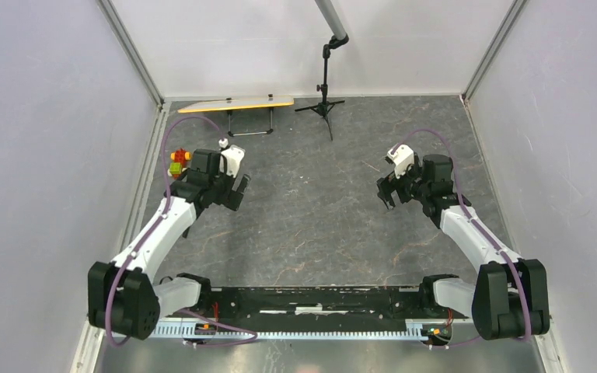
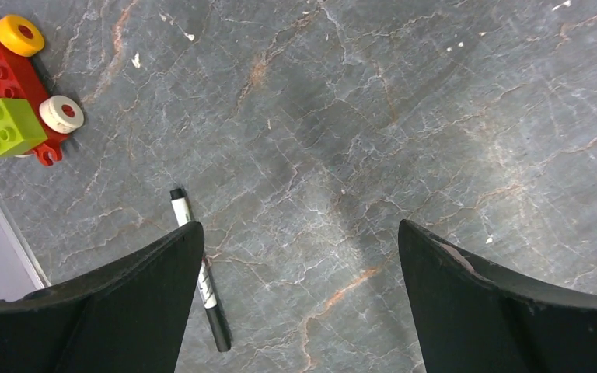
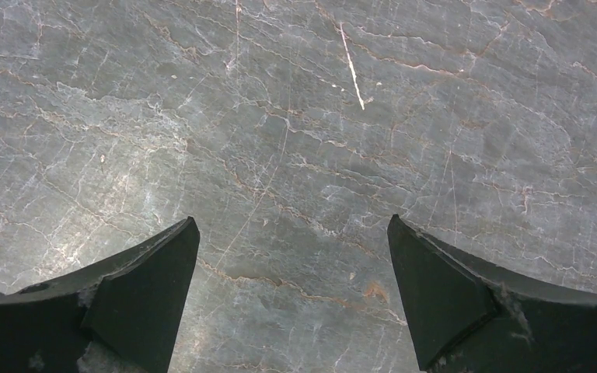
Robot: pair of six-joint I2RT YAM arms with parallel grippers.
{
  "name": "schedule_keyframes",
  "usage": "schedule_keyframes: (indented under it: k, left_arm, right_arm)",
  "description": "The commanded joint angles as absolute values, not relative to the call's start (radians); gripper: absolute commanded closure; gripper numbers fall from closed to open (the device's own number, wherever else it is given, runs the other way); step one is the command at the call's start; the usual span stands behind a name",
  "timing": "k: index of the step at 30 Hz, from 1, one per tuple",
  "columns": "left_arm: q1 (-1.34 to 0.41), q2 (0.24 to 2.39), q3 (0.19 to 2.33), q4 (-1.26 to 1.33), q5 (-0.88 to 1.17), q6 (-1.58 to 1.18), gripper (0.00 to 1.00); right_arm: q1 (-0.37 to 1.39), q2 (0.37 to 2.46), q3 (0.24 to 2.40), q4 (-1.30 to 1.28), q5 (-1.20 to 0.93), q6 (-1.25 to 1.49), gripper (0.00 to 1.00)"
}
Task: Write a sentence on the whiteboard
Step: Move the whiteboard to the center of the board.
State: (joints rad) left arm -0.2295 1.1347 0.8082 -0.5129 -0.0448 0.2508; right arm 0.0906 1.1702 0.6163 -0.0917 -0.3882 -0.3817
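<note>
At the upper middle of the top view, close to the back wall, the whiteboard (image 1: 233,103) stands on its black feet (image 1: 249,124). It shows only its thin yellow edge, so I cannot tell what is on its face. Left of centre, the left gripper (image 1: 239,189) hangs over the grey table (image 1: 311,225) with its jaws wide apart, holding nothing. Right of centre, the right gripper (image 1: 387,194) is the same, spread wide with nothing in it. At the lower left of the left wrist view, a black marker (image 2: 212,301) lies on the table, partly hidden behind one finger. Toy blocks (image 2: 12,101) lie in the upper left corner.
</note>
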Motion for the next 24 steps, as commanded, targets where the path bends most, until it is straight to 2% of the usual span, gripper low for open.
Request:
schedule_keyframes:
  k: [1,4,9,15,17,19,24]
  left_arm:
    - [-0.235,1.192,0.9,-0.453,-0.033,0.391,0.0]
    - [-0.275,1.232,0.928,-0.41,-0.019,0.54,0.0]
    - [-0.355,1.401,1.003,-0.325,-0.138,0.832,0.01]
    - [-0.359,1.64,1.111,-0.151,-0.141,1.121,0.2]
    - [-0.356,1.717,1.171,-0.116,-0.121,1.18,0.27]
    - [-0.351,1.798,1.254,-0.119,-0.101,1.206,0.44]
    - [-0.337,1.972,1.461,-0.176,-0.059,1.263,0.78]
  right_arm:
    - [0.088,1.171,0.622,-0.08,-0.409,-0.395,0.03]
    - [0.088,1.176,0.623,-0.081,-0.411,-0.398,0.03]
    - [0.087,1.185,0.627,-0.092,-0.41,-0.408,0.03]
    - [0.087,1.193,0.629,-0.098,-0.397,-0.419,0.03]
    - [0.087,1.195,0.627,-0.098,-0.392,-0.422,0.03]
    - [0.088,1.199,0.629,-0.1,-0.386,-0.425,0.03]
    - [0.087,1.208,0.627,-0.103,-0.376,-0.433,0.03]
